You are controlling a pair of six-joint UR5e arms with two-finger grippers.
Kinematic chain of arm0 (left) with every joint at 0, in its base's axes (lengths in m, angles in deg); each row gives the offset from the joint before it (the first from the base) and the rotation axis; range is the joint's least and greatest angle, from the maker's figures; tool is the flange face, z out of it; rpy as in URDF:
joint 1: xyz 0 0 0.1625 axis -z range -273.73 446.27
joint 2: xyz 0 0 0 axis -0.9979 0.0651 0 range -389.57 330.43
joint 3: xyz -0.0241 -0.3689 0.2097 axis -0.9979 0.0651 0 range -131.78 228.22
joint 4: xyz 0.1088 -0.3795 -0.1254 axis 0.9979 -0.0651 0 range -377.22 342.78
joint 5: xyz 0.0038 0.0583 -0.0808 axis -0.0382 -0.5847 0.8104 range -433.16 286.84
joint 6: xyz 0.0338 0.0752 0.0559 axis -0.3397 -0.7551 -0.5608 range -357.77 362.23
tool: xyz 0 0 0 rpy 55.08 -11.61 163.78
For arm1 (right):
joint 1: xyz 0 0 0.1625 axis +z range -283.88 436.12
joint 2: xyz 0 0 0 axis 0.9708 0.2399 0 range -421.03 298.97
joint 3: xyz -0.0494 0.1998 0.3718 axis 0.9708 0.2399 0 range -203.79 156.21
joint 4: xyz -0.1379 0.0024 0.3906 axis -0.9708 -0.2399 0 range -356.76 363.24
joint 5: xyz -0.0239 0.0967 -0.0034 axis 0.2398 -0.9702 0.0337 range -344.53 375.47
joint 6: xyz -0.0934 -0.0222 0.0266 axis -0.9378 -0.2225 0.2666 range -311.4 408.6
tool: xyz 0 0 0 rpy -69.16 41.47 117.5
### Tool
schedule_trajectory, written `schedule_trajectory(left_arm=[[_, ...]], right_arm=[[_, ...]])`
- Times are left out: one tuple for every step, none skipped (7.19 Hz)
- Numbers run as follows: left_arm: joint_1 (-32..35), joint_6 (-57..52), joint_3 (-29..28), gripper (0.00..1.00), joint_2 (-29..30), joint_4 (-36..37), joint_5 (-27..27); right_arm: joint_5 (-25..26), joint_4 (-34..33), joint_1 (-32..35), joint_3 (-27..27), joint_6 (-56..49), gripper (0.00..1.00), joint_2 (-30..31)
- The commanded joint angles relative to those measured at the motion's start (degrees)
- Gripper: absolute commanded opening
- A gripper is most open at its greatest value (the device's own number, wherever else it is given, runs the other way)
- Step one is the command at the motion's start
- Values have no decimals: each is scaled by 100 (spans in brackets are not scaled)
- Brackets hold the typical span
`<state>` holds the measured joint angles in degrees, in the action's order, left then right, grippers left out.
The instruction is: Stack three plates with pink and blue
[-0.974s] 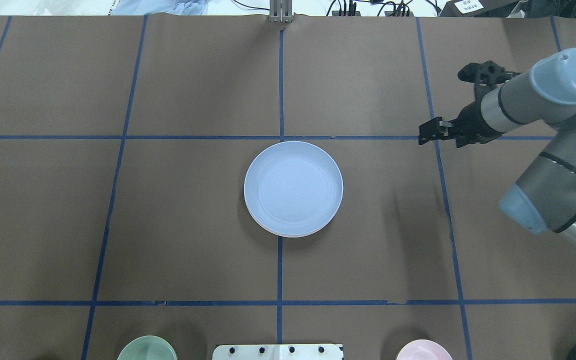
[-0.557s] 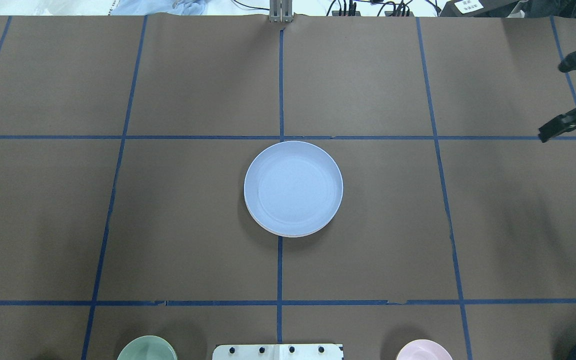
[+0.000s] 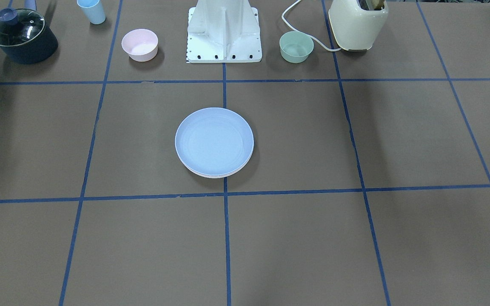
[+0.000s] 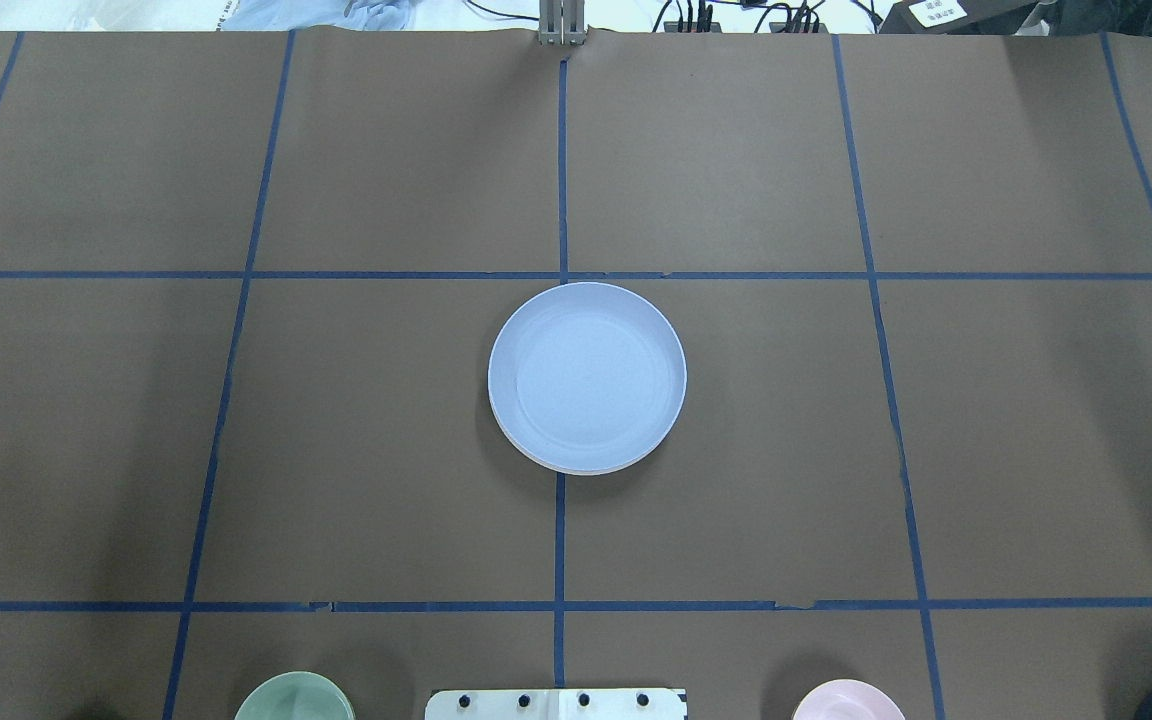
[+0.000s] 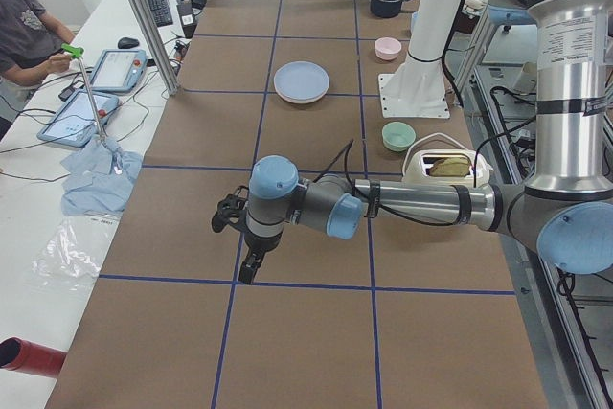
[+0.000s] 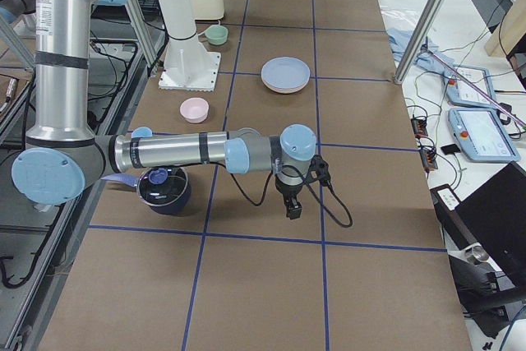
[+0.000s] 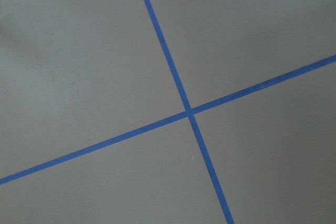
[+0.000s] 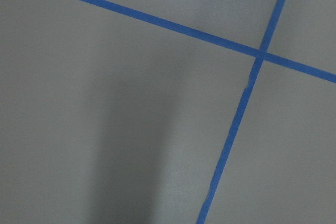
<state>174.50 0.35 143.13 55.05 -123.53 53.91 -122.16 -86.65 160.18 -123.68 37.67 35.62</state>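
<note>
The light blue plate (image 4: 586,375) lies on top of a stack in the middle of the table, also seen in the front-facing view (image 3: 214,141). Thin pale rims of plates under it (image 3: 216,175) show at one edge; their colours are hard to tell. The pink plate and the cream plate do not show otherwise. My left gripper (image 5: 247,265) hangs over bare table far from the stack, seen only in the exterior left view. My right gripper (image 6: 293,207) hangs over bare table at the other end, seen in the exterior right view and at the top edge of the exterior left view. I cannot tell if either is open or shut.
Near the robot base (image 3: 223,32) stand a small pink bowl (image 3: 139,44), a green bowl (image 3: 296,46), a blue cup (image 3: 91,10), a lidded dark pot (image 3: 21,36) and a cream toaster (image 3: 357,23). Both wrist views show only brown paper and blue tape.
My right arm has drawn back to the right and left the overhead view. The left gripper's tip at the left edge is gone too. The plate stack has not moved.
</note>
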Motion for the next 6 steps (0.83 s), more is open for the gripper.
schedule_trajectory(left_arm=[[62, 48, -96, 100, -41, -110, 37], [53, 117, -139, 100, -33, -119, 11], [53, 135, -122, 100, -16, 3, 19], [44, 126, -17, 100, 63, 561, 80], [44, 126, 45, 100, 72, 976, 499], [53, 126, 141, 100, 29, 1145, 781]], right_arm=[[-107, -19, 328, 153, 20, 100, 125], [-46, -20, 408, 206, 38, 100, 134], [-10, -20, 444, 215, 56, 100, 126], [42, -28, 453, 215, 99, 100, 117], [234, -29, 453, 224, 239, 100, 108], [280, -37, 453, 233, 458, 100, 125]])
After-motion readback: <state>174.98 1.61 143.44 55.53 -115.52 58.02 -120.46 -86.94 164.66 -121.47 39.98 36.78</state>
